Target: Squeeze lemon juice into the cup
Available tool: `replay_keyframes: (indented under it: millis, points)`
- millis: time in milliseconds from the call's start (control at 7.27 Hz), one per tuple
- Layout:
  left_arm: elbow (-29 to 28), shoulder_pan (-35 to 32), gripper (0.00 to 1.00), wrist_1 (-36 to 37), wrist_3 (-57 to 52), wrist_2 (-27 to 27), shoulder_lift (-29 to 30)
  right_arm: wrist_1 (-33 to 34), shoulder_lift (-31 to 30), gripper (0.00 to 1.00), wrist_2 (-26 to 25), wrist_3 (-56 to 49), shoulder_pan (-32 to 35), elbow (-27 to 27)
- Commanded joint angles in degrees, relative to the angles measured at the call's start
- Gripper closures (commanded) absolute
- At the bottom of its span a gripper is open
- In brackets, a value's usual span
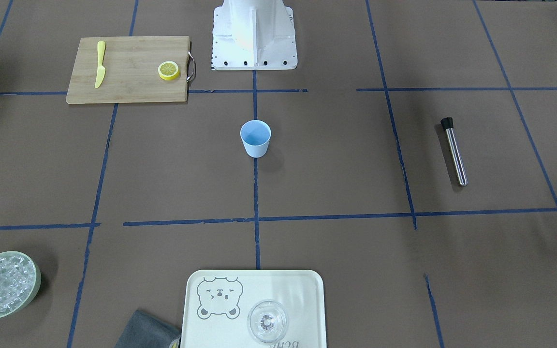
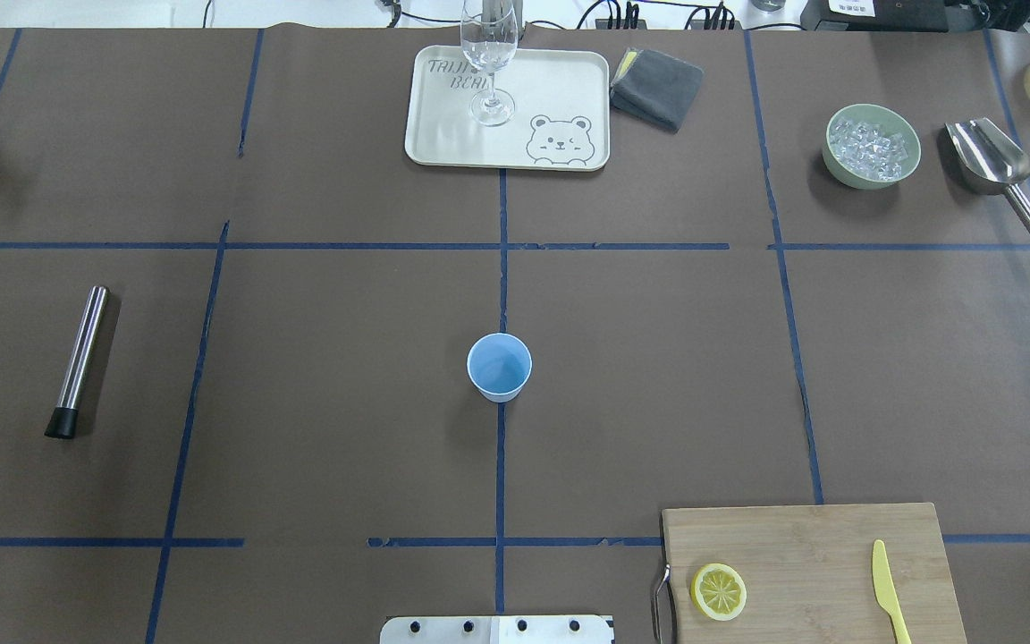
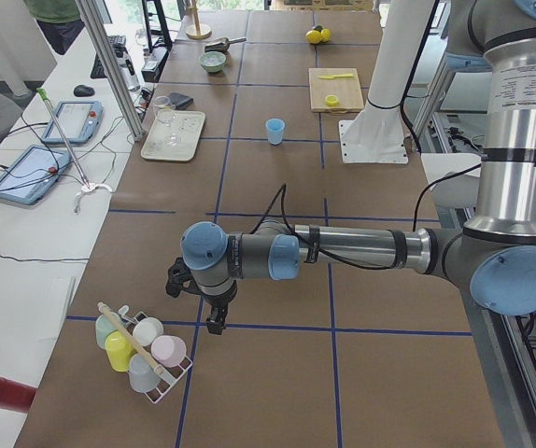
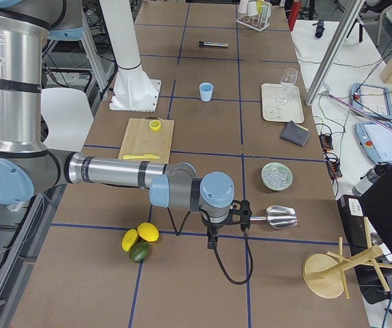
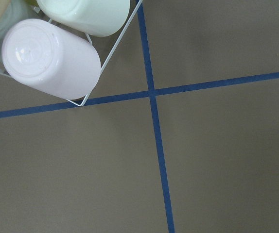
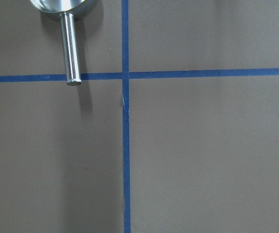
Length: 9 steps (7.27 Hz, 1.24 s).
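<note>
L gripper (image 3: 214, 323) shows only in the ext. left view. It hangs well above the brown paper table cover (image 3: 277, 187), fingers pointing down; can't tell if they are apart or together. Just beside the fingers sits a white wire rack (image 3: 161, 383) of upturned pastel cups. L wrist cam adds a close look at a pink cup (image 5: 49, 58) and a pale one in that rack, plus a blue tape cross; no fingers in frame.

R gripper (image 4: 213, 240) shows only in the ext. right view, also well above the table and pointing down; finger state can't be told either. A shiny steel scoop (image 4: 278, 217) lies just beside the fingers, and three whole citrus fruits (image 4: 140, 240), two yellow and one green, lie near them on the other side. R wrist cam catches only the scoop's handle and tape lines.

The thin round yellow-rind lemon slice (image 2: 718, 591) lies flat on a bamboo cutting board (image 2: 810, 555), well apart from both sets of fingers, with a yellow plastic knife (image 2: 889, 590) on the same board. The small tapered light-blue plastic cup (image 2: 499, 367) stands upright mid-table, far from both grippers, apart from the slice.

Overhead and front views show no arms at all. They do show a steel rod w/ black tip (image 2: 79, 360), a cream bear tray (image 2: 443, 134) carrying a clear stemmed glass (image 2: 488, 54), and a pale green bowl of ice (image 2: 871, 146).
</note>
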<state>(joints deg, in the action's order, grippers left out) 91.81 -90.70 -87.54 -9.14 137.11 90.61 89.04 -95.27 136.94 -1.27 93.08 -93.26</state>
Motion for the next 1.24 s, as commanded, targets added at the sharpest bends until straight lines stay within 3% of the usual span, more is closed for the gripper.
replay_keyframes:
  millis: [0, 413, 550, 826, 963, 1101]
  points:
    - [0.03, 0.00, 0.00, 0.00, 0.00, 0.00, 0.09, -0.10, 0.52, 0.00, -0.01, -0.05, 0.00, -0.08]
    - [0.47, 0.00, 0.00, 0.00, 0.00, -0.09, 0.18, -0.27, 1.49, 0.00, 0.08, 0.30, -0.09, -0.96]
    - [0.65, 0.00, 0.00, 0.00, 0.00, 0.00, 0.18, 0.60, 4.79, 0.00, 0.08, 0.65, -1.04, -2.70]
    - [1.70, 0.09, 0.00, 0.00, 0.09, -0.09, 0.53, 0.00, 3.70, 0.00, 2.44, 2.24, -2.27, -2.63]
    - [1.88, 0.09, 0.00, 0.00, 0.09, -0.09, 0.61, -0.18, 3.69, 0.00, 4.46, 2.41, -2.63, -4.02]
    - [1.97, 0.09, 0.00, 0.00, 0.09, -0.09, 0.96, -0.18, 3.77, 0.00, 4.30, 8.68, -5.59, -8.91]
